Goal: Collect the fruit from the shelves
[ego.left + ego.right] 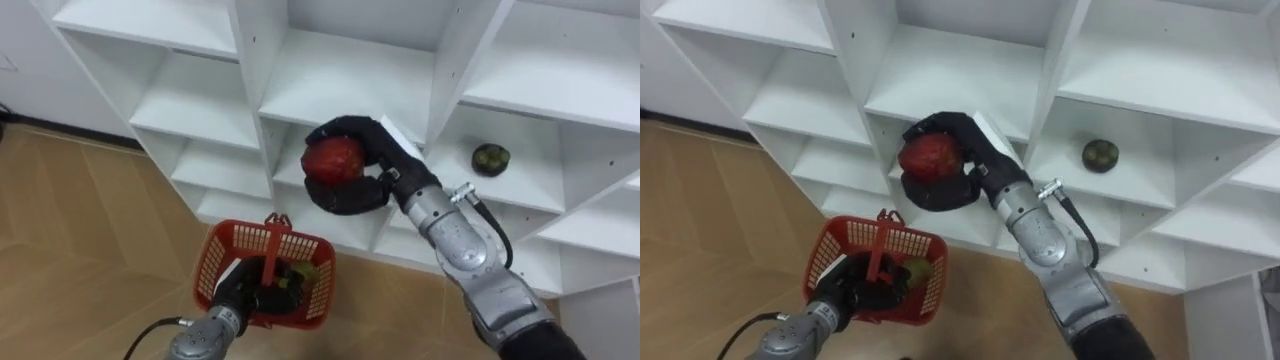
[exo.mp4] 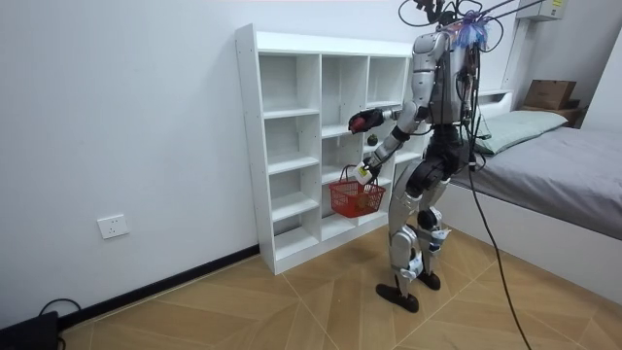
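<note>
Transfer step, I judge: the right hand, frame centre, grasps a red fruit before the closet; the left hand, lower left, clutches the red basket; next it needs lowering over that basket and releasing; a green fruit sits shelved at right.

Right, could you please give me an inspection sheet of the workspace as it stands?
surface: white shelf unit, open compartments, standing against the wall.
job's things: red fruit in front of a middle compartment; dark green fruit lying in the compartment to its right; red basket below, holding greenish fruit.
clutter: nothing seen.
hands: right hand curled round the red fruit; left hand gripping the red basket.
cables: dark cord on the floor by the wall.
surroundings: wooden floor, bed at the room view's right, wall socket.
</note>
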You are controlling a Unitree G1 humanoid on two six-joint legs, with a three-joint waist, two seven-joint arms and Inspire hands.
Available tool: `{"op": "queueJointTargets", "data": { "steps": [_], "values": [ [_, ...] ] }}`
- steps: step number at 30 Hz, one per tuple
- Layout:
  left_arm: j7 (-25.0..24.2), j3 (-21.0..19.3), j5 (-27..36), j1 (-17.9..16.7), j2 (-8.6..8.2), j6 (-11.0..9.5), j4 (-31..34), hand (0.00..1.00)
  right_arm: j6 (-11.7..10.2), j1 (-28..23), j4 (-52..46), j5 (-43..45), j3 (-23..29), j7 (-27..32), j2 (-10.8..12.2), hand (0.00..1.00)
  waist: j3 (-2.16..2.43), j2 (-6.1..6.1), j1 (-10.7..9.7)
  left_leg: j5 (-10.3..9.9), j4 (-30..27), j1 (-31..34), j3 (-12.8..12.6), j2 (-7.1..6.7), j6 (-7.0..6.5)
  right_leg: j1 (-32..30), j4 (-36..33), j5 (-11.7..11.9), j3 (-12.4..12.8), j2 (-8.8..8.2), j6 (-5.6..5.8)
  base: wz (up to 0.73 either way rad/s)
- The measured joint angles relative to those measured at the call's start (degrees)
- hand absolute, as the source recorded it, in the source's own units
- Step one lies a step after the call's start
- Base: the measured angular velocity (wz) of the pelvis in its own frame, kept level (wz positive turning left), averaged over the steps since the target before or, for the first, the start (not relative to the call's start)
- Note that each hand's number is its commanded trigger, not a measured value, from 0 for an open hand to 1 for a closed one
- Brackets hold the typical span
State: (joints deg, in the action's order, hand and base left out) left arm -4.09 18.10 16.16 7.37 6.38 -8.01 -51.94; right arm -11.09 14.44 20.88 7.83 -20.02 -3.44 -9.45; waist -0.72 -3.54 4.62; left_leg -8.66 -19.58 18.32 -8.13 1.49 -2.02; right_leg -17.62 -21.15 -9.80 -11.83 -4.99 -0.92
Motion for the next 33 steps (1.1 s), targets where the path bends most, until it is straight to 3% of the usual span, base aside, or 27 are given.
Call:
{"op": "queueJointTargets", "data": {
  "steps": [9,13,24,33],
  "values": [
    [-0.3,-0.3,0.0,-0.4,-0.15,-0.4,0.2,1.0,0.0,-5.8,0.0,2.1,0.0,-0.4,-0.1,1.0,-0.08,0.12,-0.8,-0.6,-0.1,0.4,-0.7,0.8,0.2,0.1,1.6,0.7,0.7,0.91,-0.08,-0.05],
    [-0.3,-1.0,0.0,-0.7,-0.57,-1.0,0.2,1.0,0.0,-6.8,-0.1,2.4,0.1,-0.4,-0.7,1.0,-0.47,0.94,-1.1,-0.6,0.1,0.6,-0.7,1.08,0.38,0.0,2.5,1.1,0.7,1.23,-0.27,-0.05],
    [-0.7,-1.2,0.2,-0.9,-0.37,-2.0,3.0,1.0,-0.1,-7.6,-1.1,5.3,0.1,0.0,-1.4,1.0,-0.4,1.07,-1.2,-0.5,1.0,2.0,-1.0,0.92,0.52,-1.2,3.4,1.2,0.7,1.45,-0.16,0.0],
    [-2.7,-1.1,2.3,-1.5,-0.34,-2.0,7.7,1.0,0.0,-11.6,-0.8,5.1,0.0,1.6,-2.0,1.0,-0.4,1.15,-1.1,-0.5,1.1,2.3,-1.1,1.03,0.54,-1.7,3.4,1.2,0.7,1.38,-0.16,0.0]
  ]
}}
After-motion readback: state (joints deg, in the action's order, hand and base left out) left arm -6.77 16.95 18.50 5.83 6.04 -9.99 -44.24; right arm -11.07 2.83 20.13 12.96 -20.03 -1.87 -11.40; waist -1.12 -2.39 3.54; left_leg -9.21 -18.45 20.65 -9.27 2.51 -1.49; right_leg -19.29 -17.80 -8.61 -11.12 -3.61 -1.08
